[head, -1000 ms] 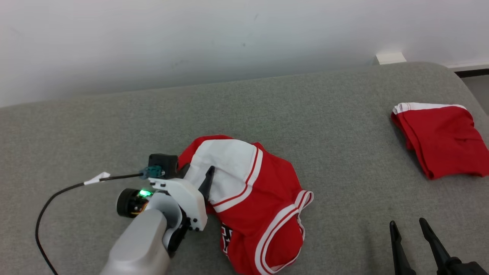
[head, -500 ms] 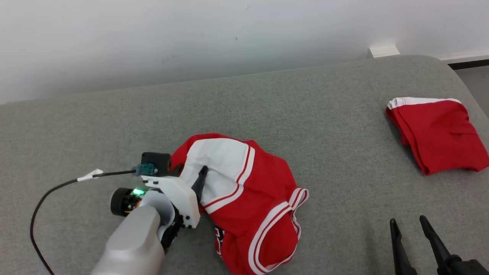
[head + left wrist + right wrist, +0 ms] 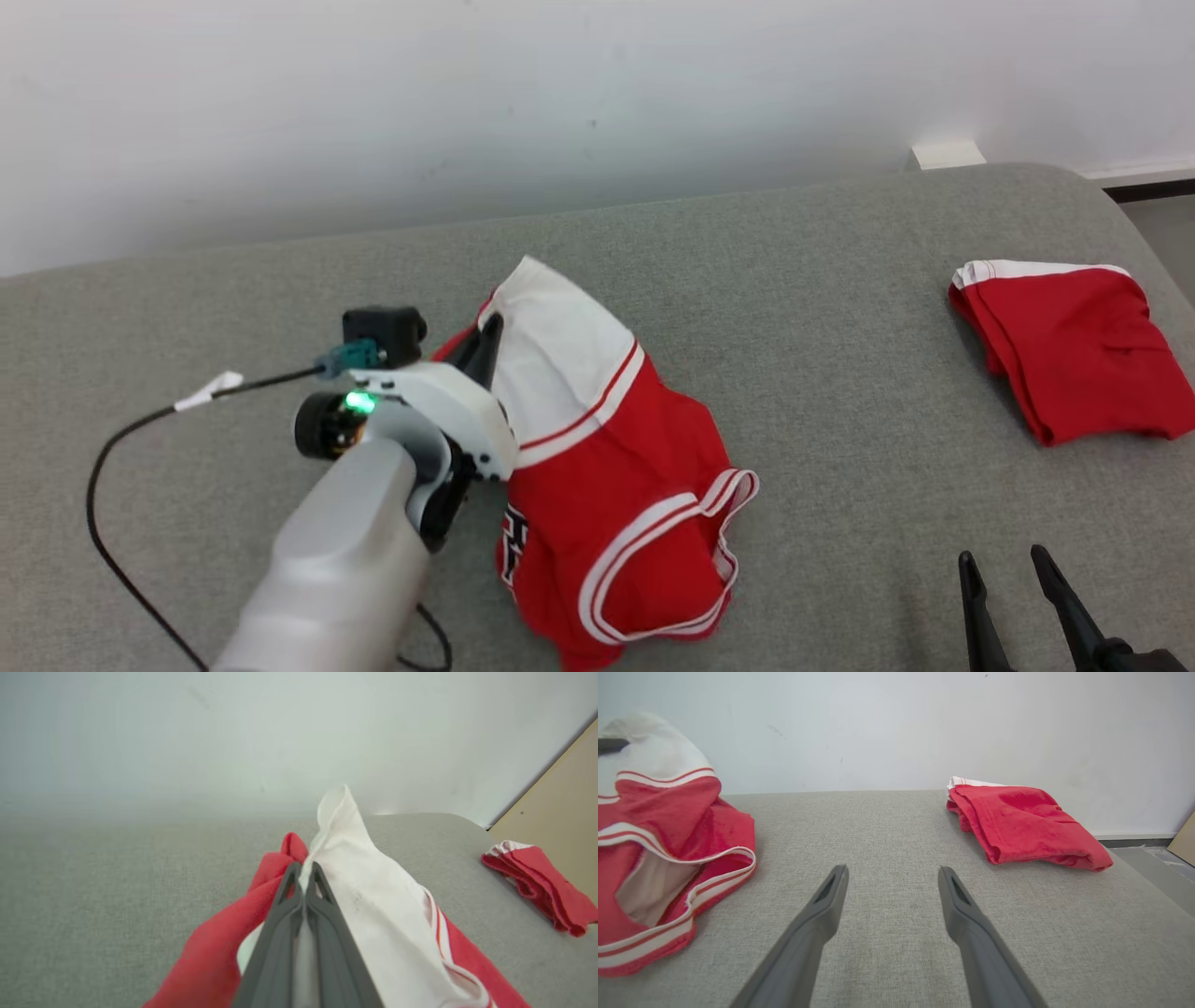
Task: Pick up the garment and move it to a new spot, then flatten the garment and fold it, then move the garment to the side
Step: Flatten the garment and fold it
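The left gripper [image 3: 303, 870] is clamped on the white waistband of the red garment [image 3: 616, 467] with its 2 fingers pressed together, holding that edge up in a peak. The rest lies on the grey cushion [image 3: 840, 420]. The right gripper [image 3: 892, 872] sits low, fingers spread, holding nothing. A folded red garment [image 3: 1074, 345] lies well apart to the right, and a black cable [image 3: 121, 439] trails left. Compared with 0.5 s ago, the waistband has risen off the cushion.
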Available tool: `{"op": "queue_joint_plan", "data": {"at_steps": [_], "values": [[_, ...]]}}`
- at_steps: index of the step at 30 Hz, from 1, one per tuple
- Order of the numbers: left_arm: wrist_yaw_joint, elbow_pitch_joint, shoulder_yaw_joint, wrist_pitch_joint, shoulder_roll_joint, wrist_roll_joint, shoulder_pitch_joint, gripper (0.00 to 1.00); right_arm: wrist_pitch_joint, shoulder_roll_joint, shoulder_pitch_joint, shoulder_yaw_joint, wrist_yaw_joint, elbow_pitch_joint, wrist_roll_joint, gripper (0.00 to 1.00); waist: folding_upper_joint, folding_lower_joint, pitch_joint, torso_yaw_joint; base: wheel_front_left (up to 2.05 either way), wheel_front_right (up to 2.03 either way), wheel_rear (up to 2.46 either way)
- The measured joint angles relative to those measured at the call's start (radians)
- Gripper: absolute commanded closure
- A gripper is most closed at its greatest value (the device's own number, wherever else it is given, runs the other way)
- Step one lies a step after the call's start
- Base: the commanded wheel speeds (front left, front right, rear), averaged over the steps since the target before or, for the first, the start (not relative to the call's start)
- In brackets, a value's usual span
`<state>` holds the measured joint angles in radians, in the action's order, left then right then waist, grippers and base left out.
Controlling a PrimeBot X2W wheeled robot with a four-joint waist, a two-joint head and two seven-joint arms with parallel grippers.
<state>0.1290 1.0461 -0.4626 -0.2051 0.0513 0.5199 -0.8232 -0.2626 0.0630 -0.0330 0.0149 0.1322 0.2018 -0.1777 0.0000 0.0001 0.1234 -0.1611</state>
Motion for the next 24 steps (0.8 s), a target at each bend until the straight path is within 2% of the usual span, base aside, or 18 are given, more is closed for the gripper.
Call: {"op": "queue_joint_plan", "data": {"at_steps": [3,6,15,19,24], "values": [[0.0,-0.062,0.018,-0.01,0.012,0.022,-0.048,1.0,0.0,0.0,-0.015,-0.006,0.0,0.002,0.0,0.0,0.0,0.0,-0.019,0.011,0.0,0.0,0.0],[-0.004,-0.126,0.044,-0.015,0.058,0.039,-0.105,1.0,0.0,0.0,-0.026,-0.006,0.0,0.001,0.0,0.0,0.0,0.0,-0.043,0.022,0.0,0.0,0.0],[-0.121,-0.322,0.084,0.06,0.188,0.007,-0.235,1.0,0.0,0.001,-0.062,-0.003,0.0,0.004,0.001,0.0,-0.0001,-0.0001,-0.118,0.054,0.0,0.0,0.0],[-0.137,-0.37,0.063,0.108,0.176,0.004,-0.216,1.0,0.0,-0.001,-0.062,0.006,0.0,0.006,-0.002,0.0,0.0,-0.0001,-0.125,0.057,0.0,0.0,0.0],[-0.144,-0.379,0.006,0.126,0.096,0.017,-0.066,1.0,0.0,-0.005,-0.061,0.019,0.0,0.008,-0.012,0.0,0.0,-0.0001,-0.117,0.047,0.0,0.0,0.0]]}}
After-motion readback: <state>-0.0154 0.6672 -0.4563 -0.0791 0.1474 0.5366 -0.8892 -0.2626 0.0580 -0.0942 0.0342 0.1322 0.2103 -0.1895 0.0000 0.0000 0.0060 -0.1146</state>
